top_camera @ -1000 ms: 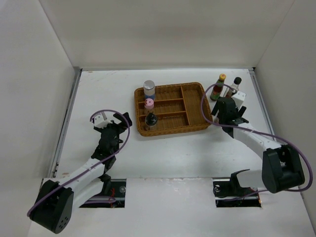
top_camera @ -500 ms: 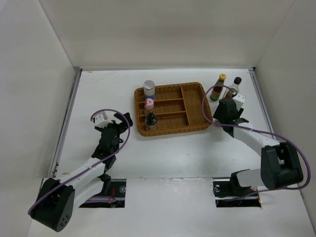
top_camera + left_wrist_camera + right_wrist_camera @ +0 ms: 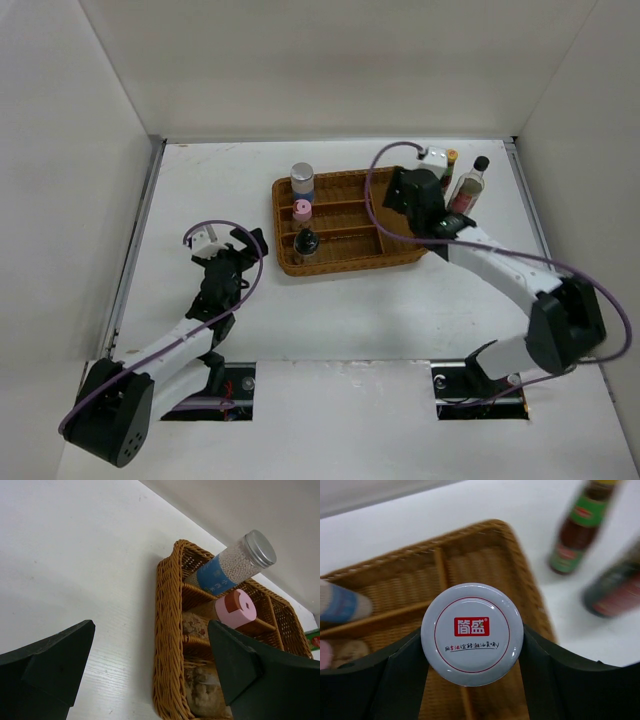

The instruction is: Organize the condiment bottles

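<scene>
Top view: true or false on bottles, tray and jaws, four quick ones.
1. The silver-capped bottle, pink-capped bottle and black-capped dark bottle stand in the left end of the wicker tray. True.
2. The right jaws hold the pink-capped bottle. False: they are closed on the short jar, over the tray's right part.
3. The yellow-capped green bottle and the tall clear bottle stand on the table, right of the tray. True.
4. The left jaws grip a bottle. False: they are open and empty, left of the tray.
</scene>
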Controlling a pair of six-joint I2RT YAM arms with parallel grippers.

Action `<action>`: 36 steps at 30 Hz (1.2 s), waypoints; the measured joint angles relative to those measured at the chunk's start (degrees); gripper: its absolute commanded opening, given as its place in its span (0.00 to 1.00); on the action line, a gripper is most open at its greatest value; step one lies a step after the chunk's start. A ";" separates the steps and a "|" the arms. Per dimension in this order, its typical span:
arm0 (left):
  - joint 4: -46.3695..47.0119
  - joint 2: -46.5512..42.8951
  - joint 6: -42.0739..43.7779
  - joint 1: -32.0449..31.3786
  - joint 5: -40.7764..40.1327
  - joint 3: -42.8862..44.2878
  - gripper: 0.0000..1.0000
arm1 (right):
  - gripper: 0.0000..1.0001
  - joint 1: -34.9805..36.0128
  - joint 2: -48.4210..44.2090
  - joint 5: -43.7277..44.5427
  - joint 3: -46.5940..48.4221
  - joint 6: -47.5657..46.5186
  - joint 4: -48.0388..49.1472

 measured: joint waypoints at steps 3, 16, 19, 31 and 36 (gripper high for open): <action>0.02 0.85 0.00 0.00 0.17 0.00 1.00 | 0.49 1.36 10.99 -3.91 9.94 -0.66 2.69; 0.15 2.45 0.00 0.00 0.98 0.00 1.00 | 0.51 1.86 37.66 -11.76 33.53 -2.34 2.16; 0.15 2.91 0.00 0.00 1.22 0.02 1.00 | 0.53 1.86 38.21 -11.89 33.53 -2.34 1.01; 0.20 3.96 -0.02 0.00 1.49 0.04 1.00 | 0.71 1.81 41.29 -11.61 33.51 -2.89 -0.59; 0.22 3.96 -0.07 0.00 1.49 0.04 1.00 | 0.83 1.81 41.38 -11.43 33.51 -2.89 -0.11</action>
